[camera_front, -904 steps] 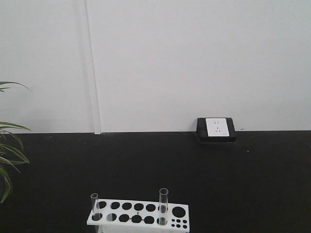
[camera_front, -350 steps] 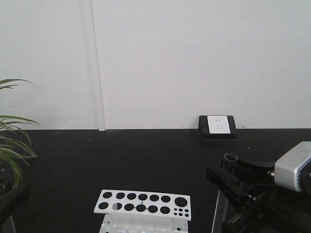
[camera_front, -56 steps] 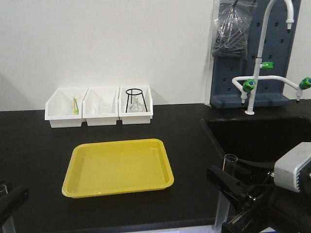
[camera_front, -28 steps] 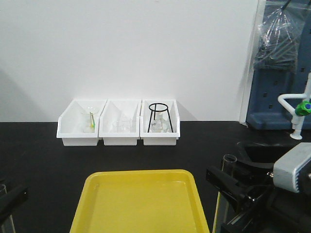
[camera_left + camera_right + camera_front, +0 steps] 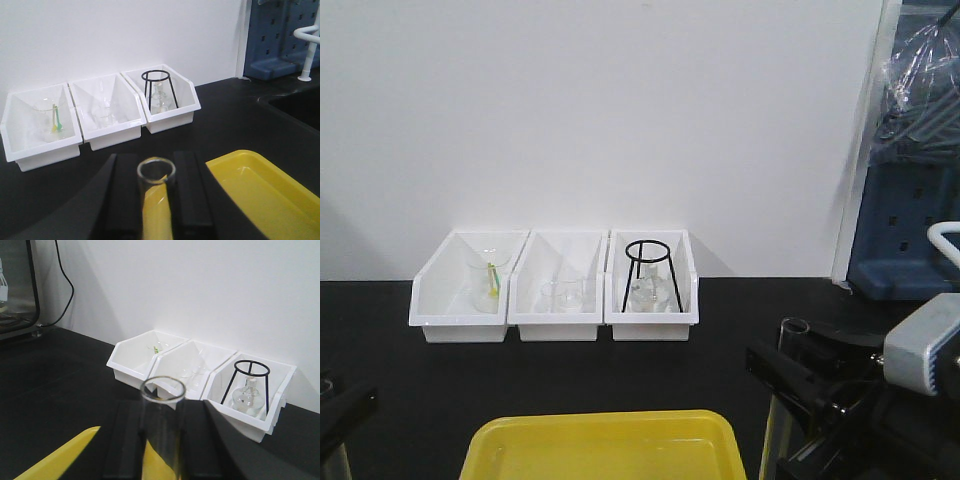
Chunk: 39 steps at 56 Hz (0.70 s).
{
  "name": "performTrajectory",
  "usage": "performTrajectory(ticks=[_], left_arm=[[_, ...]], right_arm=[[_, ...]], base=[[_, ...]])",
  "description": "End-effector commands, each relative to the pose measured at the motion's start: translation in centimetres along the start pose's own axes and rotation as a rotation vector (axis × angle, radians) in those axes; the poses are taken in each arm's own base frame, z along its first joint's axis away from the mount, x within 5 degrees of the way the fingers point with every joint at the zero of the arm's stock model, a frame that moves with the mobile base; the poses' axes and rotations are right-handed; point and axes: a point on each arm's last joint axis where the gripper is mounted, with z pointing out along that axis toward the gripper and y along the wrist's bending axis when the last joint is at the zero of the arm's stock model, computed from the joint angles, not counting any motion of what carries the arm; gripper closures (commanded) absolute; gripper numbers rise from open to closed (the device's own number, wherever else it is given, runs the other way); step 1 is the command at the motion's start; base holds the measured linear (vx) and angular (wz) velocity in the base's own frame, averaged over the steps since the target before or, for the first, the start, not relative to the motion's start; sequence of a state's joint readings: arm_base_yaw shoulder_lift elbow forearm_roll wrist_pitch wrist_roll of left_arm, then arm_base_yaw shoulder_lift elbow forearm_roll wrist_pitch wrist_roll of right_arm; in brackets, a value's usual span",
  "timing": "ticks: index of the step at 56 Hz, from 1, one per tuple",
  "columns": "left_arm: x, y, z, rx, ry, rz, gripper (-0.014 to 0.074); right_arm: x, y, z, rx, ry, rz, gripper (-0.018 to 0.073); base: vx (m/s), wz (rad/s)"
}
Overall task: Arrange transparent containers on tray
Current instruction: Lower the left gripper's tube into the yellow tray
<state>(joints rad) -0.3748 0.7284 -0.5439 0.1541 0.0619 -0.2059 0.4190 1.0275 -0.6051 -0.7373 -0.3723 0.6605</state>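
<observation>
- Left gripper (image 5: 156,207) clenched on an upright narrow tube (image 5: 156,172), bottom left.
- Right gripper (image 5: 162,457) grasps an upright wide tube (image 5: 162,412).
- Tray (image 5: 260,182) at bottom centre.

We see clear, smooth glass in the left test tube (image 5: 157,205) and the right test tube (image 5: 162,440), each between matt black plastic fingers (image 5: 122,200). The tray (image 5: 255,190) is glossy yellow plastic. At its twelve o'clock, the three bins (image 5: 558,325) are smooth white plastic with a soft sheen. The tripod (image 5: 672,272) looks like thin black-coated wire. The tabletop (image 5: 400,390) is matt black.
</observation>
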Motion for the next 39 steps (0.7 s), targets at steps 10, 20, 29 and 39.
performTrajectory(ticks=[10,20,29,39], left_arm=[[-1.72,-0.30,-0.31,0.025,-0.112,-0.013,0.0600],[-1.72,-0.30,-0.31,0.025,-0.112,-0.013,0.0600],[-1.72,-0.30,-0.31,0.025,-0.112,-0.014,0.0600],[-1.72,-0.30,-0.31,0.025,-0.112,-0.015,0.0600]], right_arm=[[-1.90,0.32,-0.33,-0.032,-0.101,-0.002,0.0571],[-1.90,0.32,-0.33,-0.032,-0.101,-0.002,0.0571],[-1.90,0.32,-0.33,-0.032,-0.101,-0.002,0.0571],[-1.91,0.31,-0.33,-0.031,-0.102,0.000,0.0571]], base=[[0.05,-0.02],[0.00,0.00],[0.00,0.00],[0.00,0.00]])
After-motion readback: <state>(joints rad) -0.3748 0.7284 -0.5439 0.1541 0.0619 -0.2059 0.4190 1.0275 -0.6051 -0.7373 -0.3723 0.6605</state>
